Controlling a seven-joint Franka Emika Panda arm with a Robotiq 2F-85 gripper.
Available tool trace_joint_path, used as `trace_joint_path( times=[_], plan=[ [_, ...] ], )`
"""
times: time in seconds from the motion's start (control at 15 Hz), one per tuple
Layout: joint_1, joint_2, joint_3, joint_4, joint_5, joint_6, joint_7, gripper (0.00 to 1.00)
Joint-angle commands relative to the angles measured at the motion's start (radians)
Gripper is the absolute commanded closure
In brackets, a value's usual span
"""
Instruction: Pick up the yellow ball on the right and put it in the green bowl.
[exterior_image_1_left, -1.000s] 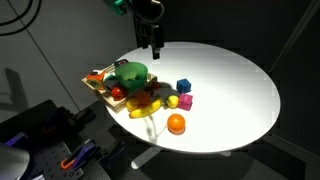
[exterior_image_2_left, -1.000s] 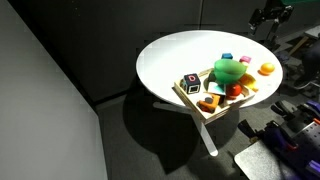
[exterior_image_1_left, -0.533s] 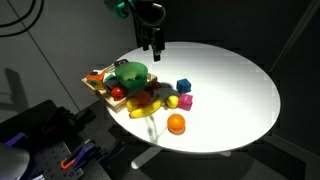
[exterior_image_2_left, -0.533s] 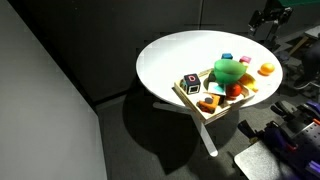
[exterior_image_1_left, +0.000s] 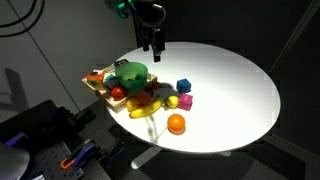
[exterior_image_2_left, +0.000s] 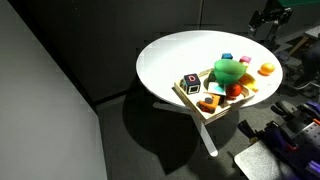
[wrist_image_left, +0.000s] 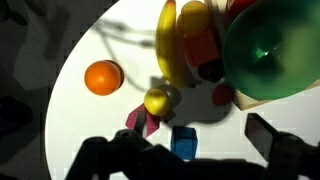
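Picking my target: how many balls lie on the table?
At least 4: the yellow ball beside the magenta cube, the orange ball nearer the table rim, another yellow ball beside the banana, and a small red ball by the tray. Others could hide behind the green bowl.

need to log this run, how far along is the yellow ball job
Done: nothing; the small yellow ball sits on the white round table, outside the bright green plastic bowl. In hand: the gripper hangs open and empty above the table. Left: descend, grasp, carry, drop in bowl.

rm dark | round white tbl (exterior_image_1_left: 240, 90) lit | grey wall panel (exterior_image_2_left: 50, 90)
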Motion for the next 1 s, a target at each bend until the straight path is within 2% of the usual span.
trace_joint_path(
  times=[0.0,0.33,0.6,0.93],
  plan=[
    [-0.022,0.050,-0.017,0.078,0.011,-0.058,0.005,0.00],
    [-0.049,0.154,-0.044,0.188,0.029,-0.129,-0.010,0.00],
    [-0.066,0.251,-0.040,0.269,0.071,-0.195,-0.063,0.00],
    [-0.073,0.363,-0.035,0.320,0.079,-0.163,-0.104,0.00]
  ],
)
